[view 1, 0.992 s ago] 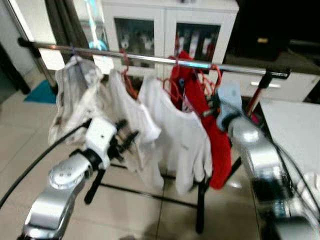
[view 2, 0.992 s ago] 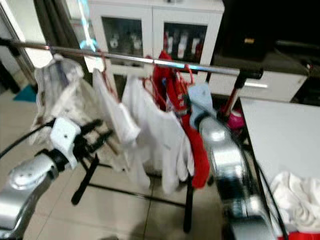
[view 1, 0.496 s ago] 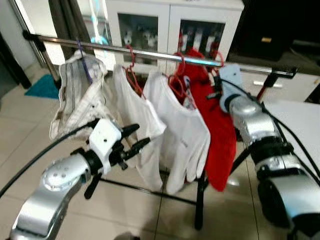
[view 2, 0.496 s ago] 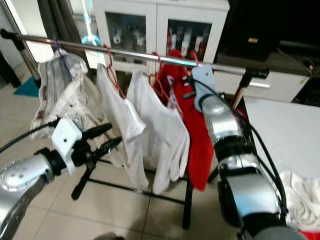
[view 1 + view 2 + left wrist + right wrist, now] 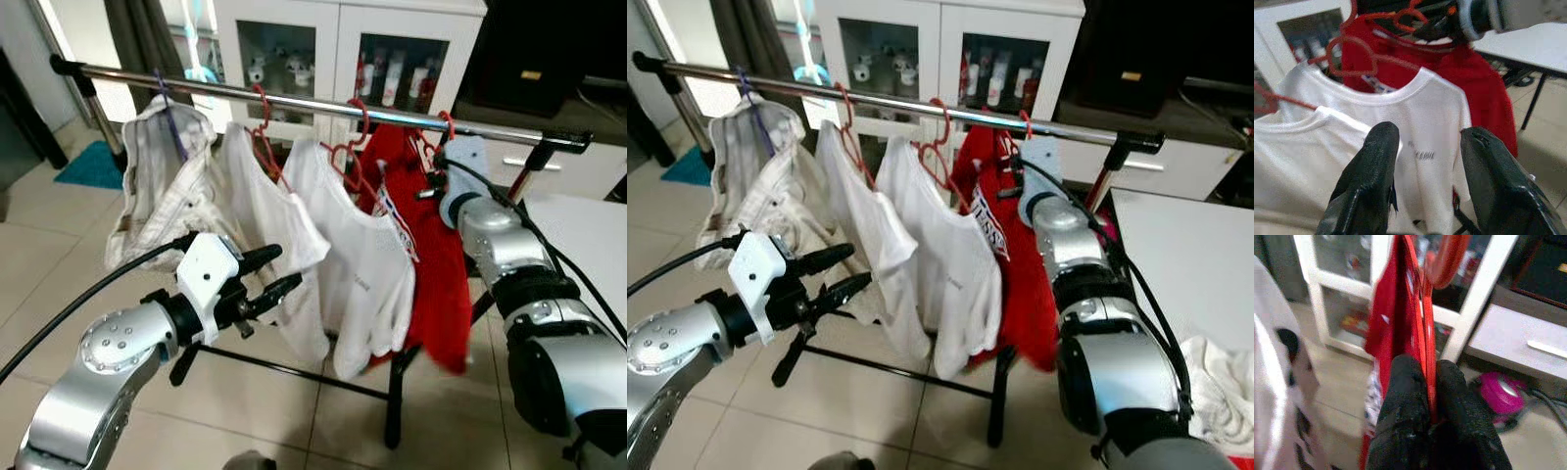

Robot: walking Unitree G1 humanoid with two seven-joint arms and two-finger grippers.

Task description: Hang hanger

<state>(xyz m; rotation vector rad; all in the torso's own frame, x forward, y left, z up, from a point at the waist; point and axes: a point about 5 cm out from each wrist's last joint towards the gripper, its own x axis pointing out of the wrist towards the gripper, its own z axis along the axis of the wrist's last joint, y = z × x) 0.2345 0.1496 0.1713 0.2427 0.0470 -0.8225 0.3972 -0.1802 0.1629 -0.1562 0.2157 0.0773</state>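
Hanger [image 5: 1426, 333] — the red one carrying the red shirt [image 5: 431, 264] — is at the right end of the row on the rail [image 5: 294, 101], with its hook [image 5: 447, 121] over or right at the rail, though whether it is fully seated cannot be told.

Going left to right along the rack: a striped shirt [image 5: 157, 186] hangs at the far left of the rail, then two white t-shirts [image 5: 343, 255] on red hangers, then the red shirt beside them. Below the striped shirt and in front of the white shirts, the left gripper [image 5: 266, 272] hovers with its two black fingers spread and nothing between them, pointing toward the garments without touching them. At the right, the right gripper [image 5: 1427, 396] is raised close under the rail, its fingers pressed together on the thin red wire of the hanger, as the right wrist view shows.

By my reading the step in hand is the end of the hanging itself: the garment hangs by its hanger while the gripper pinches it. The next move likely calls for confirming that the hook sits over the rail, then parting the fingers and drawing the arm back and down, clear of the red fabric, so that the hanger is not dragged off.
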